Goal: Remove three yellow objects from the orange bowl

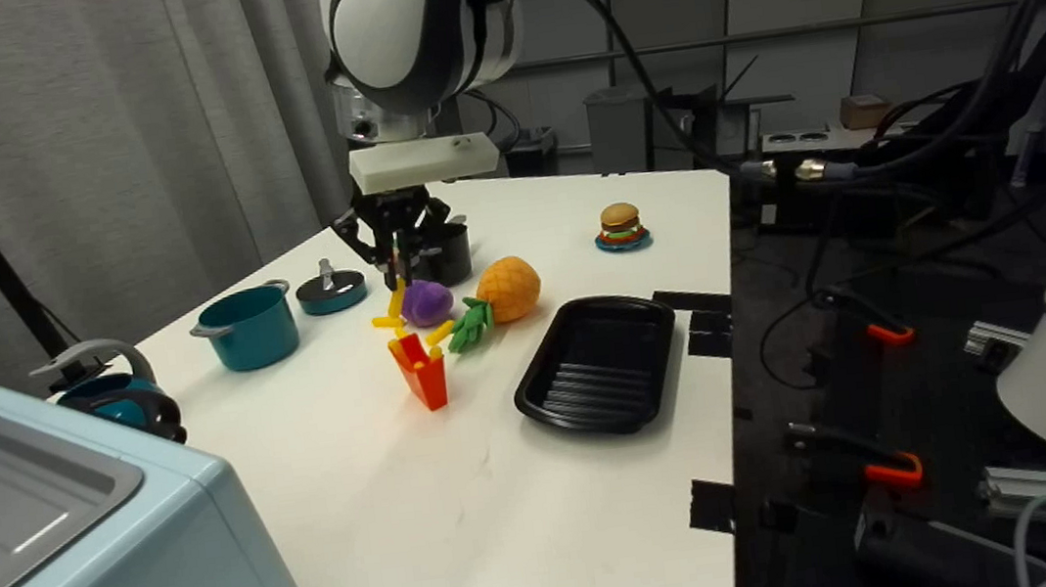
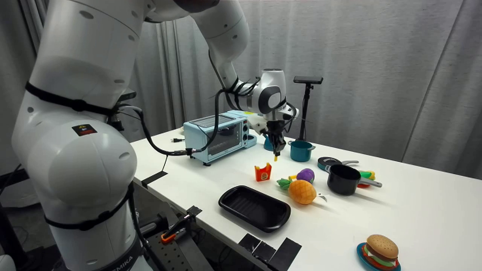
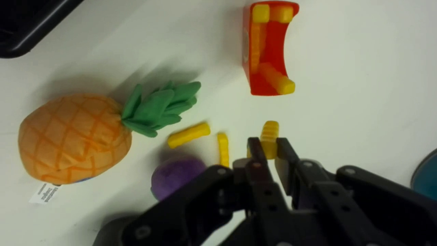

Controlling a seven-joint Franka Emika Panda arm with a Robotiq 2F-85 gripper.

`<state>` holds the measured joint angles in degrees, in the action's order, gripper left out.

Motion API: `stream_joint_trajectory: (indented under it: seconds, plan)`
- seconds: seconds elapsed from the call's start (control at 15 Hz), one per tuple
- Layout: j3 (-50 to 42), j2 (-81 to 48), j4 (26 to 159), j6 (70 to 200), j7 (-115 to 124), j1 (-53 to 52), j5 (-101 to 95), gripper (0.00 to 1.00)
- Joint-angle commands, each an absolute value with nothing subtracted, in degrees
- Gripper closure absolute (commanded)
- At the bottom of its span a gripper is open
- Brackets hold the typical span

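The orange bowl is a small red-orange fries cup [image 3: 278, 44] standing upright on the table, also visible in both exterior views [image 1: 428, 383] [image 2: 263, 174]. Three yellow pieces [image 3: 280, 82] show inside it. My gripper [image 3: 269, 150] is shut on a yellow piece [image 3: 269, 131] and holds it above the table beside the cup; the piece hangs below the fingertips in an exterior view [image 2: 275, 159]. Two other yellow pieces [image 3: 188, 135] [image 3: 223, 149] lie on the table near the purple piece. A bit of yellow shows behind a finger; I cannot tell what it is.
A purple eggplant [image 1: 427, 302] and a plush pineapple [image 1: 510, 289] lie near the cup. A black tray [image 2: 254, 207], a teal pot [image 1: 248, 327], a lid [image 1: 332, 291], a black pot [image 2: 343, 179], a toy burger [image 1: 621, 226] and a blue toaster oven [image 2: 222, 137] are around.
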<state>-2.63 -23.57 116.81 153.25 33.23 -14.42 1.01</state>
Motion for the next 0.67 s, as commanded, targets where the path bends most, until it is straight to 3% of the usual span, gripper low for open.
stream_joint_trajectory:
  seconds: [0.0, 0.6]
  plan:
    - [-5.3, -25.9, 114.7, 154.6, 35.3, -15.0, -1.9, 0.96]
    - [-6.1, -32.0, 110.1, 150.9, 32.9, -11.6, 0.7, 0.96]
